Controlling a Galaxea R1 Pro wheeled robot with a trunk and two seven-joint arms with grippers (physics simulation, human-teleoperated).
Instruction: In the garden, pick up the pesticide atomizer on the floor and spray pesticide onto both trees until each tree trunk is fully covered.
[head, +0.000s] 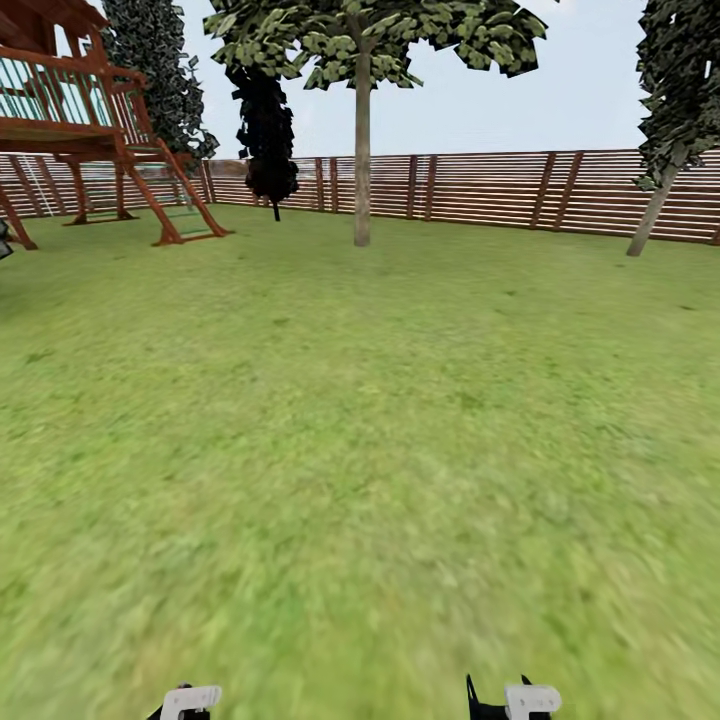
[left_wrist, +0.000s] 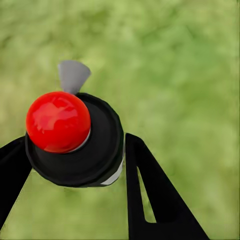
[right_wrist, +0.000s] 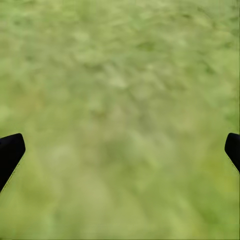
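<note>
The pesticide atomizer (left_wrist: 75, 135) has a glossy red ball top, a black round cap and a small grey nozzle. My left gripper (left_wrist: 75, 155) is shut on it, one black finger (left_wrist: 150, 190) on each side, over grass. My right gripper (right_wrist: 120, 150) is open and holds nothing, with lawn between its fingertips. In the head view, the left gripper (head: 190, 702) and the right gripper (head: 515, 700) peek in at the bottom edge. One tree trunk (head: 362, 150) stands straight ahead by the fence. A second, leaning trunk (head: 650, 215) stands at the far right.
The green lawn (head: 360, 450) stretches to a brown slatted fence (head: 480, 188). A red-brown wooden play tower (head: 90, 130) with a ladder stands at the far left. A black cone-shaped conifer (head: 266, 130) stands just left of the middle tree.
</note>
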